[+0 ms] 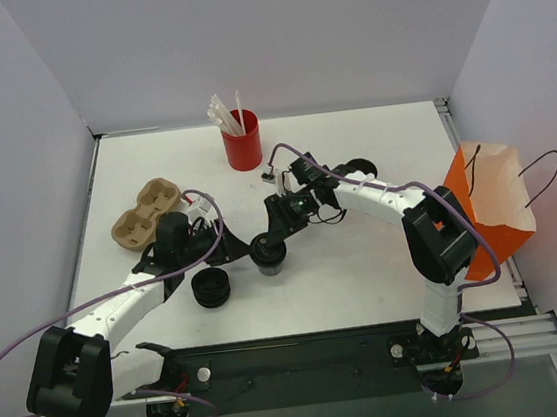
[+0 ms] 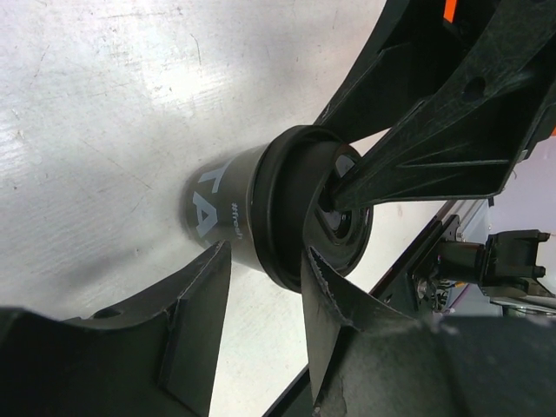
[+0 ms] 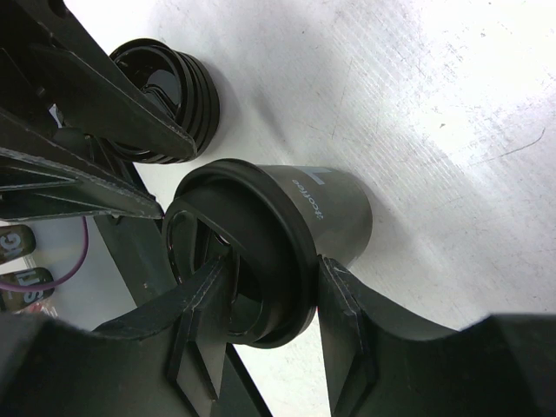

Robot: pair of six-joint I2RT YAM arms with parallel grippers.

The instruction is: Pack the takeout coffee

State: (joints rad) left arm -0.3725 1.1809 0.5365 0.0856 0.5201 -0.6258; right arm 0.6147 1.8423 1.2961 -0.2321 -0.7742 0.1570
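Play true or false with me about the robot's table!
1. The red cup holds white straws. True.
2. The orange bag stands on the left. False: it stands at the far right.
3. The left fingers and right fingers flank the same lidded cup. True.
4. The cardboard carrier holds a cup. False: its visible wells are empty.
5. The lid stack sits on the lidded cup. False: it sits beside it.

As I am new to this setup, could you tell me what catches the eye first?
The left claw and right claw meet at a lidded black cup in the middle of the table. An orange paper bag stands at the right edge, a red cup of straws at the back.
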